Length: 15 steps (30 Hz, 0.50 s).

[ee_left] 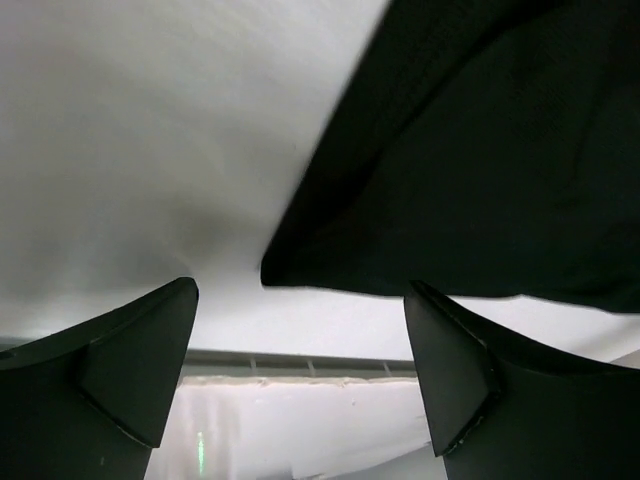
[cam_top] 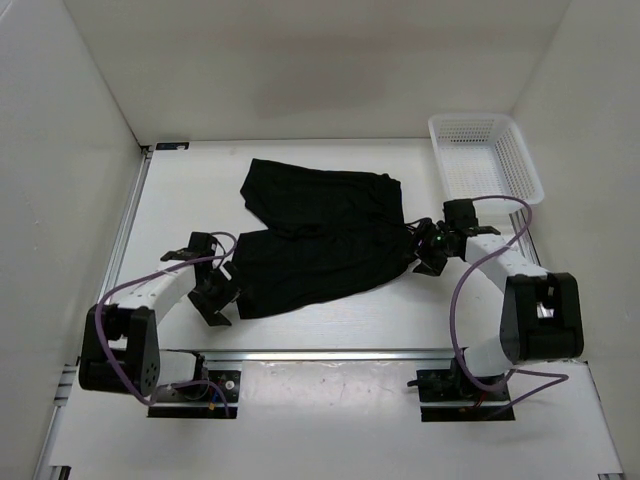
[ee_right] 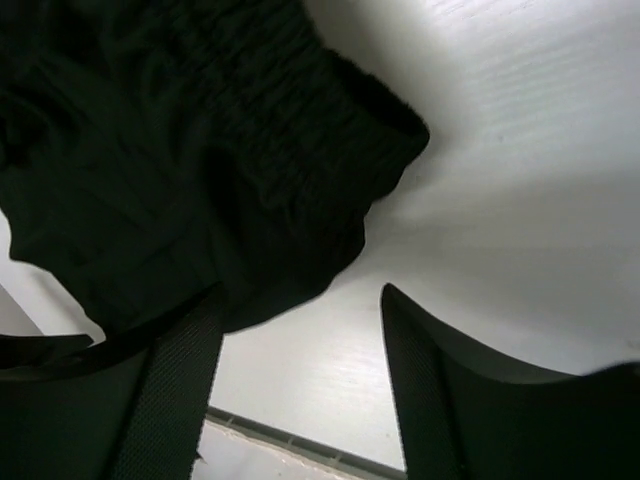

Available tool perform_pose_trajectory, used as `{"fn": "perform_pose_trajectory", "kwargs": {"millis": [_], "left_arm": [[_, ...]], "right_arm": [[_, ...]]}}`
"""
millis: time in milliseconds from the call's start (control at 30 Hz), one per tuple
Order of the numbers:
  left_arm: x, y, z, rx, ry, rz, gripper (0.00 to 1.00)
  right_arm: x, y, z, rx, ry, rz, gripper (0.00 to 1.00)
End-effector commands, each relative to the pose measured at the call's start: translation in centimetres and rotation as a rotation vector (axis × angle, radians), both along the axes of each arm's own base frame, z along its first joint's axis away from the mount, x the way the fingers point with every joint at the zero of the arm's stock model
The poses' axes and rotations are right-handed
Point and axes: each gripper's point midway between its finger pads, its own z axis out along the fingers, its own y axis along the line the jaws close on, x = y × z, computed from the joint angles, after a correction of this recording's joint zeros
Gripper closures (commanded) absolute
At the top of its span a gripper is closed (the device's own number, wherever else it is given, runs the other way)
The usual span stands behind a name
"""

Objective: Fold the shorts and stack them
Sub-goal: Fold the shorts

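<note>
1 pair of black shorts [cam_top: 320, 240] lies mid-table. 1 white basket [cam_top: 530, 176] stands far right. Of 2 grippers, the left gripper [cam_top: 222, 290] is at the near-left hem and the right gripper [cam_top: 425, 250] at the right edge. Both are spread wide, the right possibly brushing the cloth.

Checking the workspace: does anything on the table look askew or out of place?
Nothing spilled or damaged. The shorts lie unfolded and crooked, legs splayed apart toward the left. The basket sits empty at the far right.
</note>
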Motion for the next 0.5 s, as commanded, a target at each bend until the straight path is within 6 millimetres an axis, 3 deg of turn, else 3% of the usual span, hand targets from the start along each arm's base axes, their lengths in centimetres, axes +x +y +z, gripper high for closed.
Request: {"fn": "perform_pose_trajectory", "kwargs": {"millis": [0,267,333,400,433,467], "left_arm": [[0.5,-0.6,-1.2,-0.022,0.007,-0.009,0.05],[0.8,-0.7,-1.6,-0.014,-0.008,-0.018,0.17],[1.1,-0.9,-1.9,-0.013,0.001,-0.027,0.26],[1.3,-1.5,-1.8,-0.014,0.006,-0.046,0.42],[1.9,-1.6,-1.7,-0.017,0.000,-0.034,0.68],[1.7,-1.9,-1.7,-0.017,0.000,-0.048,0.82]], "right_arm": [[1.5,0.6,-1.1,0.043,-0.008,0.000,0.34],[2.1,0.0,-3.0,0.002,0.025,-0.021,0.49],[2.1,-0.2,-3.4,-0.014,0.031,-0.019,0.55],[2.0,-0.2,-3.7,-0.015,0.041,-0.019,0.61],[2.0,-0.4,-3.8,-0.024,0.040,-0.024,0.69],[2.0,-0.4,-3.8,-0.029,0.037,-0.015,0.74]]}}
